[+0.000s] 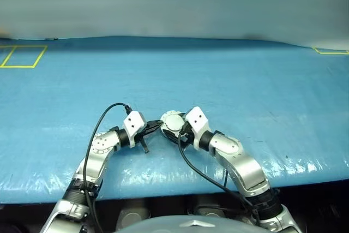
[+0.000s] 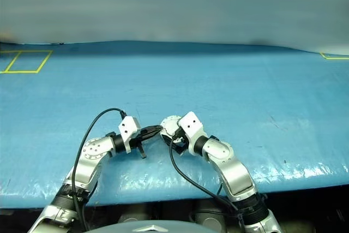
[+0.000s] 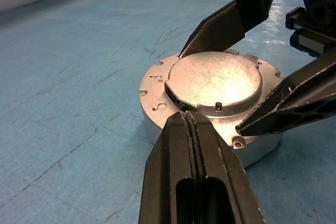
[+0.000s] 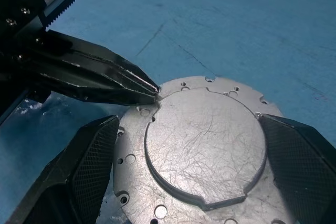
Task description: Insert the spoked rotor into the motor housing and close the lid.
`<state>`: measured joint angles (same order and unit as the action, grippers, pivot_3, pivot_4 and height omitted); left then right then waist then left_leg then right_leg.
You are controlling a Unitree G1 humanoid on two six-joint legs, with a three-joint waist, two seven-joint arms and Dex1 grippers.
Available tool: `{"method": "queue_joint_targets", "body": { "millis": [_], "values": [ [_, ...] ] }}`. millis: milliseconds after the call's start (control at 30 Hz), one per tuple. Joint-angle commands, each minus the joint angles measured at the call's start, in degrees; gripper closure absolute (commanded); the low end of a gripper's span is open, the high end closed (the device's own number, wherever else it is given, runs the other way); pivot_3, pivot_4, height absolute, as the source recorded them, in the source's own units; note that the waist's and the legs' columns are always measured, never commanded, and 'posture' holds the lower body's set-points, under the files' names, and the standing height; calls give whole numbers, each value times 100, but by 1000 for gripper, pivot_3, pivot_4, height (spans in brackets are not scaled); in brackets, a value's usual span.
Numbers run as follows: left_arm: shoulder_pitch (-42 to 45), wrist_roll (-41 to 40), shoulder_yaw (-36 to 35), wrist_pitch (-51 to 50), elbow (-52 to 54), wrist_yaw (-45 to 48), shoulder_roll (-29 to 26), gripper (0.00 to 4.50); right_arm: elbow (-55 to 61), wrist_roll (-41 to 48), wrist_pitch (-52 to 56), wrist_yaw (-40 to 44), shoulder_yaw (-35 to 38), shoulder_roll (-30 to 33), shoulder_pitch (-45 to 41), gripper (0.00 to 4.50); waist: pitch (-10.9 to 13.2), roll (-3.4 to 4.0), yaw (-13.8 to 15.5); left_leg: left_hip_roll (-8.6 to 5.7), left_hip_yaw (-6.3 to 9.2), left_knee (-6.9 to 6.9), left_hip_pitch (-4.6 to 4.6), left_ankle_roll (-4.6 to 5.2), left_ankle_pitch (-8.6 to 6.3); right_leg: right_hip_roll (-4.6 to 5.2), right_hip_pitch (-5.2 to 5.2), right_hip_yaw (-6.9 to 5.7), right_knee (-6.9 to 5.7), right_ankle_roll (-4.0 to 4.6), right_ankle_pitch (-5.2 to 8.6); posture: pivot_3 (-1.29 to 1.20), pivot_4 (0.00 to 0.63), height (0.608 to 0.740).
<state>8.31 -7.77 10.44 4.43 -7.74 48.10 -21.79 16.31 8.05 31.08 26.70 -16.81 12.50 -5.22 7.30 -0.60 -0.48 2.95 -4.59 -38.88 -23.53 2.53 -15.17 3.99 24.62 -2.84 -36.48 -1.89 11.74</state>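
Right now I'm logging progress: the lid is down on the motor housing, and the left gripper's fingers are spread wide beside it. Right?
Not quite. The lid is down on the motor housing, but the left gripper is shut, fingers pressed together at the lid's edge, as the left wrist view shows.

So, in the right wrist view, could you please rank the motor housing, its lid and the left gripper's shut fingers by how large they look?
1. Motor housing: largest, its flange running past the lid on all sides.
2. Lid: the round disc lying closed on it.
3. Left gripper: its shut fingers look narrower than the lid, though nearness to the camera makes this ranking unsure.
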Motion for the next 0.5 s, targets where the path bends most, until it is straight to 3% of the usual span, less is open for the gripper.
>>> {"method": "queue_joint_targets", "body": {
  "millis": [33,200,333,500],
  "values": [
    [-79,69,40,-162,-55,-68,-7,4500,242,569,-160,204,504,-51,187,25,2,3,8,-1,2,0,-4,0,0,1,1,-3,2,0,0,0,150,740],
    [-144,118,77,-159,-36,-88,-40,4500,520,1590,-9,95,1469,-378,364,25,17,25,13,-9,10,0,-19,7,-3,5,1,-12,20,-6,-4,0,150,740],
    [-181,69,22,-95,-29,-193,44,4500,246,2897,533,-93,2485,-754,485,25,21,32,19,-10,15,9,-24,10,-5,2,-1,-18,34,-6,-6,0,150,740],
    [-294,26,27,-136,67,-191,74,4500,-277,3802,1456,-219,2906,-801,733,25,23,35,17,-26,12,25,-27,20,-10,-6,-2,-16,46,13,-20,0,150,740]
  ]
}}
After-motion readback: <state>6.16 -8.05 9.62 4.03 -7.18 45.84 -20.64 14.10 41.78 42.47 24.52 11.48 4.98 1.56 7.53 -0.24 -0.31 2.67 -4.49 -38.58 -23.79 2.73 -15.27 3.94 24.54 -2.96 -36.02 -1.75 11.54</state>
